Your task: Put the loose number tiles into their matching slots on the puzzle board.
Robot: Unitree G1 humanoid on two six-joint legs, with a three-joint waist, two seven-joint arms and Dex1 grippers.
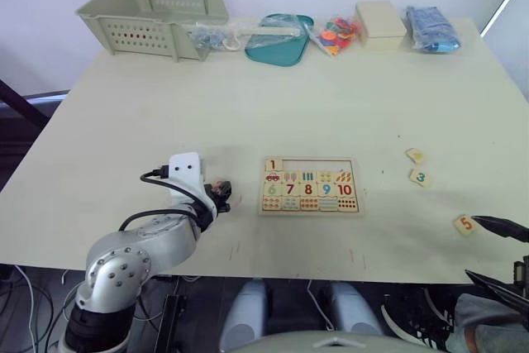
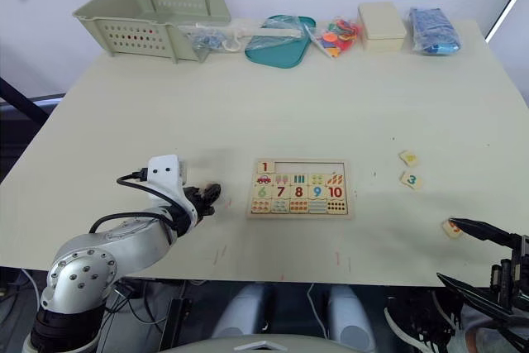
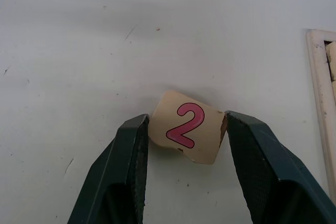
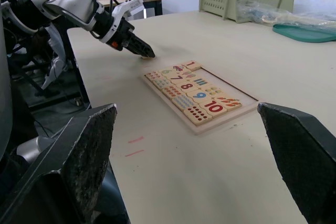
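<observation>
The puzzle board (image 1: 310, 202) lies near the table's front edge, with the 1 tile (image 1: 274, 164) seated in its top row and the other slots (image 1: 318, 164) of that row empty. Left of the board, my left gripper (image 1: 221, 194) is opening around the pink 2 tile (image 3: 188, 127), tilted just over the table. To the right of the board lie a tile with a yellow digit (image 1: 415, 155), the green 3 tile (image 1: 421, 177) and the 5 tile (image 1: 464, 224). My right gripper (image 1: 473, 245) stands wide open, its upper finger right beside the 5 tile.
Along the far edge stand a green basket (image 1: 153, 14), a teal tray (image 1: 279, 39), a bag of coloured pieces (image 1: 335, 35), a cream box (image 1: 380, 24) and a blue bag (image 1: 431, 29). The table's front edge runs just below the board.
</observation>
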